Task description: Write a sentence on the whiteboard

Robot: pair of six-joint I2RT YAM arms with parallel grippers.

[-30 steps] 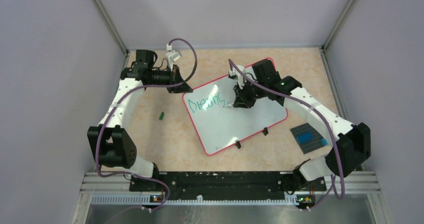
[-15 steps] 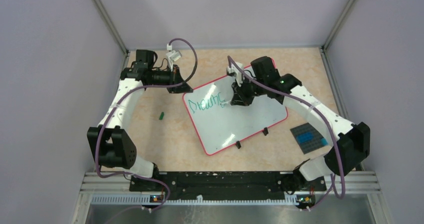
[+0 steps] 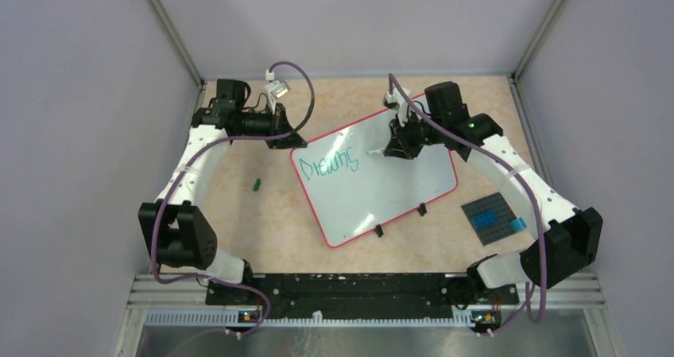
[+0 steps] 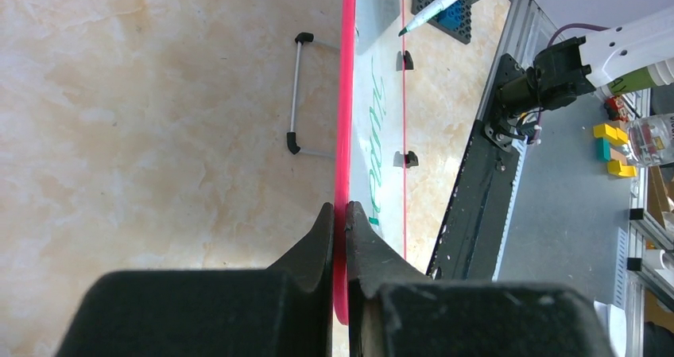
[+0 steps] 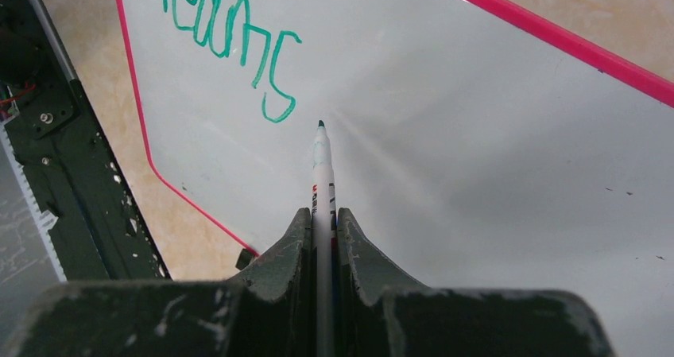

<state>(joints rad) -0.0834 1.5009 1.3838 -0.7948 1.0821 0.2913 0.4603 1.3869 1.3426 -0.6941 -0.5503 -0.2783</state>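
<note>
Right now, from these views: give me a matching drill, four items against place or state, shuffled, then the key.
Things:
1. left gripper
2. right gripper
3. small green object
4. studded plate

Place or state:
a. lies to the right of the whiteboard
b. shut on the whiteboard
c. lies to the left of the whiteboard
d. shut on the marker

Pairs: 1-b, 2-d, 3-c, 4-a
</note>
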